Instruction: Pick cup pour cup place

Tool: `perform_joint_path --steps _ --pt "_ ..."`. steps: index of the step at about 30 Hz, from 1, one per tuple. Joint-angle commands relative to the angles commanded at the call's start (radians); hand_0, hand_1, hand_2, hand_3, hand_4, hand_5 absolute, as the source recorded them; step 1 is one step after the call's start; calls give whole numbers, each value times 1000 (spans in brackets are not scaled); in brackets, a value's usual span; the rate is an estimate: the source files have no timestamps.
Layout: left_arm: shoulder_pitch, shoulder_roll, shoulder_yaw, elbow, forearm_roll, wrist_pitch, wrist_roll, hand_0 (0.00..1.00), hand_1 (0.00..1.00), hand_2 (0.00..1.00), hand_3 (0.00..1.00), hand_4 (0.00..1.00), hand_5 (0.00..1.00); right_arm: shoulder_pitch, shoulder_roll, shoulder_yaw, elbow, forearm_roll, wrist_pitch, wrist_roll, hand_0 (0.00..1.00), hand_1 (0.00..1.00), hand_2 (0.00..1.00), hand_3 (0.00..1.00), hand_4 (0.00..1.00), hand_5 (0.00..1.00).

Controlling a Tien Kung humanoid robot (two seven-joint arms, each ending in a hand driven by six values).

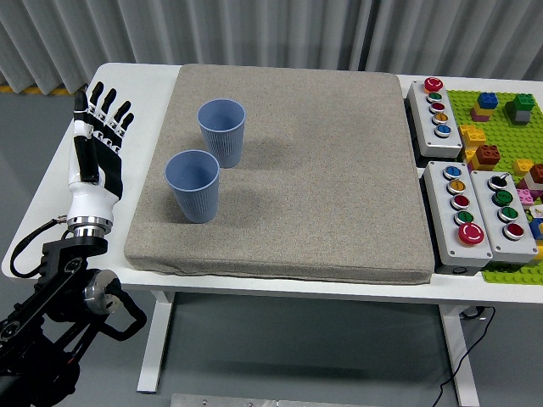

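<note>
Your left hand (pixel 96 144) up at table's left edge, fingers straight and spread wide, holding nothing. Two blue cups on grey mat (pixel 339 186): near cup (pixel 193 185) closest to your hand, far cup (pixel 222 132) just behind it, a bit to right. Both upright, close but apart. Nothing between hand and near cup, only bare white table (pixel 144 93) and the mat's edge. Button boxes (pixel 475 208) and green brick board (pixel 509 127) far off on right side.
</note>
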Motion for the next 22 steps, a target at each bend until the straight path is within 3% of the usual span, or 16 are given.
perform_joint_path --steps 22 --pt "-1 0 7 -4 8 3 13 873 883 970 980 808 998 1 0 -1 0 0 -1 0 644 600 508 578 2 2"
